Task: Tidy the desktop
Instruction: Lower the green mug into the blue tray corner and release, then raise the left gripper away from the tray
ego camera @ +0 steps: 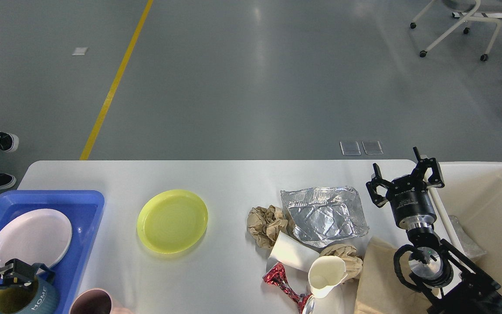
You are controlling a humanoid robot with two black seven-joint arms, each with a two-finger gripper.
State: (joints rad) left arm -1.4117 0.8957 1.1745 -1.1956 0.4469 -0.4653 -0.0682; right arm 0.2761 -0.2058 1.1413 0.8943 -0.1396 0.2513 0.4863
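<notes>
Two plates: a white plate (28,237) in the one blue tray (86,244), a yellow plate (172,220) beside that tray. Two mugs: blue-grey mug (28,298), pink mug (91,302). Two paper cups (291,252) (326,276). Two crumpled brown paper wads (267,223) (347,257). One foil tray (324,215), one red wrapper (282,280), one cream bin (490,205).

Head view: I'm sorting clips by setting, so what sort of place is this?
Probably a lab or workshop hall: bare grey floor with a yellow line, a wheeled chair, and a staged desktop.
</notes>
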